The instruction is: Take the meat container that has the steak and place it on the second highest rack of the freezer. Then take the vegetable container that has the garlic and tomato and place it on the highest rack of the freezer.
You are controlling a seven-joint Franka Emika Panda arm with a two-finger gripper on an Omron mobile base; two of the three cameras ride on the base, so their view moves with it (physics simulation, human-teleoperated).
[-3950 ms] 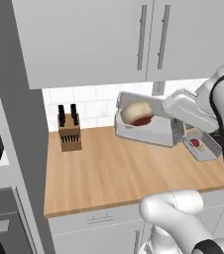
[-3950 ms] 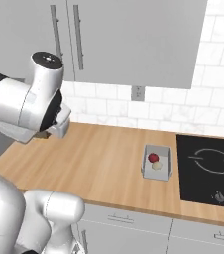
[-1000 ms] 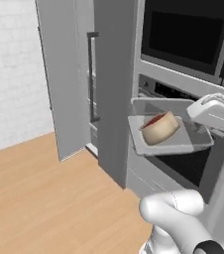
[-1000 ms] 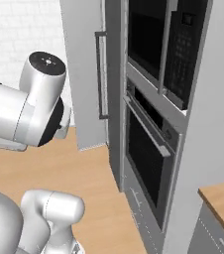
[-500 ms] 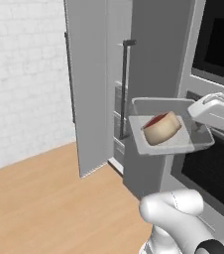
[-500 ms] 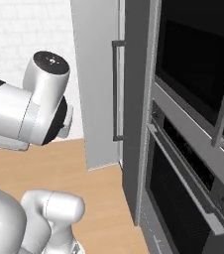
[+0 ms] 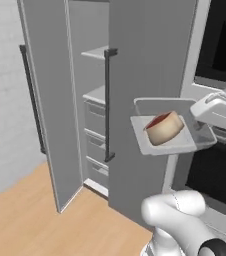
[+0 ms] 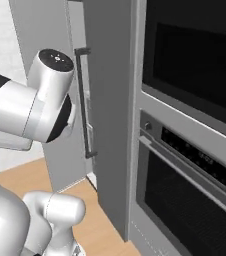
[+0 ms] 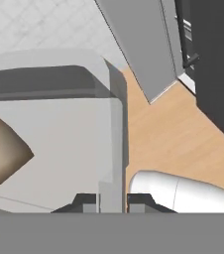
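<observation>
One meat container (image 7: 157, 146), a shallow pale translucent tray, hangs level in the air just in front of the freezer (image 7: 140, 75). The steak (image 7: 163, 128) sits in it: thick, rounded, tan sides, dark red top. Gripper (image 9: 111, 201) is clamped on the tray's near wall. Freezer's left door (image 7: 47, 100) stands open; pale shelves (image 7: 97, 94) above drawers inside. Wooden floor (image 7: 45, 220) below.

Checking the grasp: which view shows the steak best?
Left base view: the whole steak sits in the meat container, tan sides and red top clear. Hand view catches just a tan corner of it at its left edge.
</observation>
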